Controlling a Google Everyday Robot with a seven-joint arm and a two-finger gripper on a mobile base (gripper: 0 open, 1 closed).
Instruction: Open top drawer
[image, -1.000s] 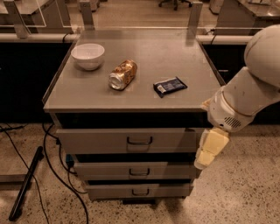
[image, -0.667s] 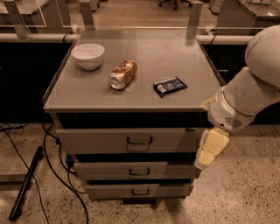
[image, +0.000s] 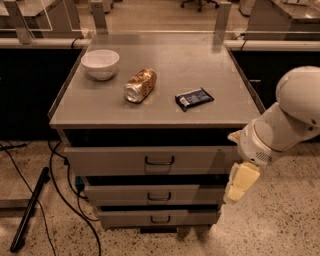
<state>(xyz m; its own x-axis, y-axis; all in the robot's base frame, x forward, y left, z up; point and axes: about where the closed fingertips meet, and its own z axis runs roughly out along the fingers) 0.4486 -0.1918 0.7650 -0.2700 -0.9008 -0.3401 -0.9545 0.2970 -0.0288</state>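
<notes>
The top drawer (image: 115, 161) is the widest grey front just under the cabinet top, with a dark wire pull handle (image: 160, 161) at its centre. A dark gap shows above it. My gripper (image: 239, 183), cream-coloured and pointing down, hangs off the white arm (image: 285, 125) at the cabinet's right front corner. It is level with the gap between the top and middle drawers, well to the right of the handle and not touching it.
On the cabinet top (image: 165, 105) stand a white bowl (image: 100, 63), a can lying on its side (image: 140, 85) and a dark snack packet (image: 194, 98). Two narrower drawers (image: 120, 194) sit below. Cables and a black bar (image: 30, 210) lie on the floor at left.
The arm and gripper have sunk a little lower beside the cabinet's right front corner. The drawers and the things on top have not moved.
</notes>
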